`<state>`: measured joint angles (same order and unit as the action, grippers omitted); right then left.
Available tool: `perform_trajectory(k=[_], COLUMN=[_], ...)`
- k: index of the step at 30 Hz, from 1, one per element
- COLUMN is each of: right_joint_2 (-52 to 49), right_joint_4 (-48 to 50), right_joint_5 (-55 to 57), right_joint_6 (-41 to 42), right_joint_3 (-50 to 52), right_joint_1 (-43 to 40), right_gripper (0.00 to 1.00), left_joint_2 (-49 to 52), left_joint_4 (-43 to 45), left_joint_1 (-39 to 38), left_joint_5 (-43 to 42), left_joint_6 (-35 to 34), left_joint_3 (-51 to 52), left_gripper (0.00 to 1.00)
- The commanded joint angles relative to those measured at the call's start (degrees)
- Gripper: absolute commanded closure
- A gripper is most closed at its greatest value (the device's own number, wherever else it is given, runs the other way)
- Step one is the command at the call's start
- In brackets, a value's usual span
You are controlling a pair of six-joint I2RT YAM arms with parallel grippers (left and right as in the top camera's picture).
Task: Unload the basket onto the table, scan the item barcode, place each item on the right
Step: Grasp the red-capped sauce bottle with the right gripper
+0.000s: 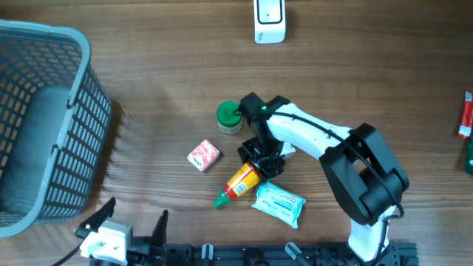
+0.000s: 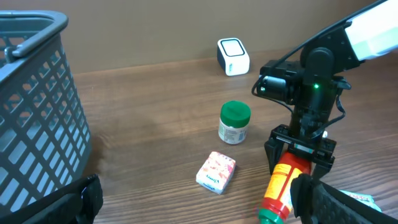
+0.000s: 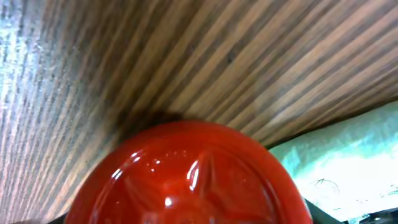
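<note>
A wooden counter [image 1: 148, 66] carries a grey basket [image 1: 44, 125] at the left edge of the overhead view. The white right arm [image 1: 325, 137] reaches from lower right to centre, where the right jaws straddle the red base of the sauce bottle [image 1: 240, 182], which lies on the counter; whether they pinch it I cannot tell. The left jaws, lower left, stand wide open. A pale green packet [image 1: 279, 202] lies just right of the bottle. The white scanner [image 1: 269, 21] sits top centre, with a red box [image 1: 204, 155] and a green-lidded jar [image 1: 229, 117] near the centre
</note>
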<state>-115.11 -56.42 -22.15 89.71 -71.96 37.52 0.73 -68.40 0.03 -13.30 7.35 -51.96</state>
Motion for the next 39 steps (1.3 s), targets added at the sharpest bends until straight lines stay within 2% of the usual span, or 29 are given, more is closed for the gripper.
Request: perform_trajectory(k=[1,2,4,7,11,14,18,20,25,30,39], right_joint_2=[-4.1,-4.1,-4.1,-3.7,3.1,13.1,21.0,23.1,23.4,23.4,23.8], right_joint_4=[-2.0,-2.2,0.5,1.5,1.5,0.0,-0.7,-1.8,-1.9,-0.7,-0.6], right_joint_5=[6.4,7.3,8.5,9.9,5.3,4.3,4.9,3.9,-8.8,-14.9,-15.4], right_joint_6=[0.3,0.2,-4.9,-8.5,-8.2,-2.8,1.0,4.1,6.0,8.0,4.2], right_joint_3=[1.4,1.4,1.4,1.3,0.9,0.9,0.9,0.9,0.9,0.9,0.9], right_joint_1=[0.7,0.7,0.7,0.7,-0.4,-2.4,-3.8,-3.9,-6.3,-6.8,-8.0], right_gripper=[0.36,0.38,0.51,0.53,0.56,0.56,0.57,0.52,0.53,0.54,0.57], left_joint_2=[-0.5,-0.5,-0.5,-0.5,-0.5,-0.5,-0.5,-0.5,-0.5,-0.5,-0.5], left_joint_4=[0.2,0.2,0.2,0.2,0.2,0.2,0.2,0.2,0.2,0.1,0.2], left_joint_1=[-0.3,-0.3,-0.3,-0.3,-0.3,-0.3,-0.3,-0.3,-0.3,-0.3,-0.3], left_joint_5=[0.1,0.1,0.1,0.1,0.1,0.1,0.1,0.1,0.1,0.1,0.1], left_joint_6=[-0.3,-0.3,-0.3,-0.3,-0.3,-0.3,-0.3,-0.3,-0.3,-0.3,-0.3], left_joint_3=[0.0,0.0,0.0,0.0,0.0,0.0,0.0,0.0,0.0,0.0,0.0], left_gripper=[0.0,0.0,0.0,0.0,0.0,0.0,0.0,0.0,0.0,0.0,0.0])
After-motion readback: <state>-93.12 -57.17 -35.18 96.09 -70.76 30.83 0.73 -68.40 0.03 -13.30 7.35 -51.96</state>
